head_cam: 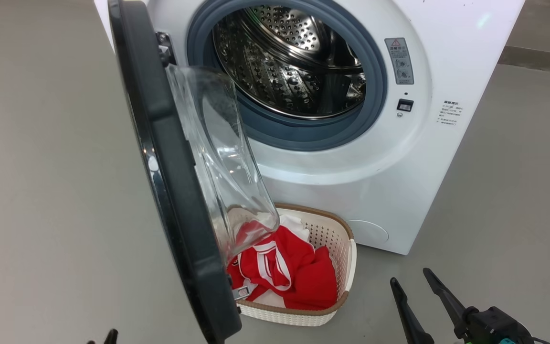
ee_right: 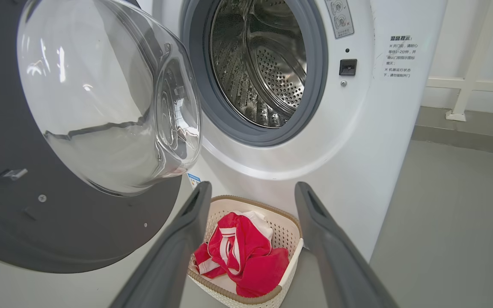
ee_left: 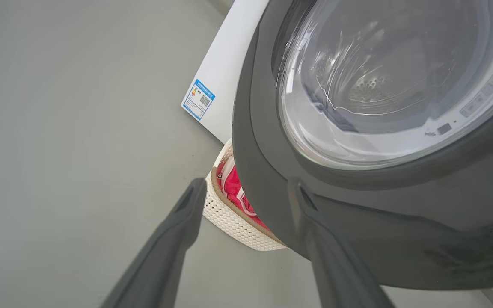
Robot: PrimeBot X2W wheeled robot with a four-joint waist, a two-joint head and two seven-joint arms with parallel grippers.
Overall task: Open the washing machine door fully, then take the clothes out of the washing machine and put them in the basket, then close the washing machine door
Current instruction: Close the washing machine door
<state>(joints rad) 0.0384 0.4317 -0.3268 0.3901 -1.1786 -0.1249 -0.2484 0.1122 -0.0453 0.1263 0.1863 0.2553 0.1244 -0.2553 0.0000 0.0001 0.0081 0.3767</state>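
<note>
The washing machine (head_cam: pixel 399 181) stands with its door (head_cam: pixel 170 191) swung out to the left, edge-on to the head view, glass bowl (head_cam: pixel 217 157) bulging toward the drum (head_cam: pixel 294 62). No cloth shows in the drum. Red and white clothes (head_cam: pixel 299 272) lie in the basket (head_cam: pixel 346 267) on the floor under the door. My right gripper (head_cam: pixel 410 277) is open at the lower right, and in its wrist view the right gripper (ee_right: pixel 253 188) frames the basket (ee_right: pixel 289 231) and clothes (ee_right: pixel 246 256). My left gripper (ee_left: pixel 246 186) is open and empty beside the door's lower rim (ee_left: pixel 357 222).
The grey floor stretches left of the door and right of the machine. A white rail (ee_right: pixel 464 85) and a low step (head_cam: pixel 542 59) lie behind to the right. The door latch socket (head_cam: pixel 404 105) sits right of the opening. A blue sticker (ee_left: pixel 198 99) marks the machine's lower front.
</note>
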